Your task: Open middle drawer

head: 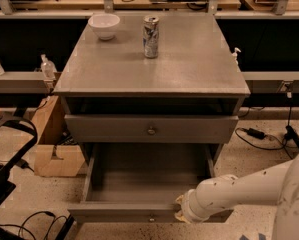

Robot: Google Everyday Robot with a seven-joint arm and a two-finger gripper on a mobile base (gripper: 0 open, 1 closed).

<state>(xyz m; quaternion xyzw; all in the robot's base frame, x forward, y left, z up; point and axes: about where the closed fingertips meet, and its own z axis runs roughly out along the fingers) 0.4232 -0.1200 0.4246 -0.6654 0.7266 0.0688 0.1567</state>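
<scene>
The grey cabinet (151,69) shows two drawers. The upper one (109,129) has a flat grey front and a small brass knob (151,130), and stands only a little way out. The middle drawer (144,174) below it is pulled far out and its inside is empty. Its front (119,213) faces me with a small knob (151,218) at the bottom edge. The lowest drawer is hidden beneath it. My gripper (181,209), on the end of the white arm (239,191) coming from the right, is at the open drawer's front edge, just right of its knob.
A white bowl (104,25) and a drink can (150,30) stand on the cabinet top. A cardboard box (51,139) sits on the floor at the left. Cables (259,134) lie on the floor at the right, and a black frame (6,164) stands at far left.
</scene>
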